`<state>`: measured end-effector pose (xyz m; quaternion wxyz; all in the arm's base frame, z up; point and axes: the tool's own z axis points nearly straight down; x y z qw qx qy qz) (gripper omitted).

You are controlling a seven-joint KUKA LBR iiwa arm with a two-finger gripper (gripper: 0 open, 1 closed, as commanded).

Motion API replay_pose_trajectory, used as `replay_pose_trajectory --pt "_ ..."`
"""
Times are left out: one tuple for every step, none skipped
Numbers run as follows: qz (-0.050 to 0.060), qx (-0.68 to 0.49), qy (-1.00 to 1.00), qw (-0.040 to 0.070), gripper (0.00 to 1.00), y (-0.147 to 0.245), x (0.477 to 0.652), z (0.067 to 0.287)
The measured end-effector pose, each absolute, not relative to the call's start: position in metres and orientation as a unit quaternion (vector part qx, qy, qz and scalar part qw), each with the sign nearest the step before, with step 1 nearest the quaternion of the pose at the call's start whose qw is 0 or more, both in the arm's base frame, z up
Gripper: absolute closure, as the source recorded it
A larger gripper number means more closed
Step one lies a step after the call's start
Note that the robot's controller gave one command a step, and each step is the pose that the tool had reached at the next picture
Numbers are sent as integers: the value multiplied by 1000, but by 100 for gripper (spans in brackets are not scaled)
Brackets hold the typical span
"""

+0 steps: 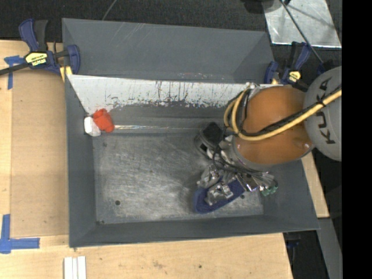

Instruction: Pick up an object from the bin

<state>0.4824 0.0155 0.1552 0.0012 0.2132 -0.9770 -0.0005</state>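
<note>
Claw [226, 182] down in bin [145, 173], right side, directly over dark blue flat object [203, 201] near front wall; we cannot tell whether clenched or released. Red-and-white piece [99, 122] well apart, far-left corner.

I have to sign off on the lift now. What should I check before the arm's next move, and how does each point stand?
1. Gripper is down inside the grey metal bin, front right: ok.
2. Gripper is over the flat dark-blue thing lying there: ok.
3. Dark-blue thing is actually gripped: cannot tell, since the gripper's own metal parts cover the contact.
4. Small red-and-white thing in the far left corner is well out of the way: ok.
5. Small green piece close by the gripper's right is a loose thing or part of the robot: cannot tell.
</note>
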Motion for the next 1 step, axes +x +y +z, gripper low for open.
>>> replay_pose_trajectory --pt "1 210 -978 -5 100 22 484 220"
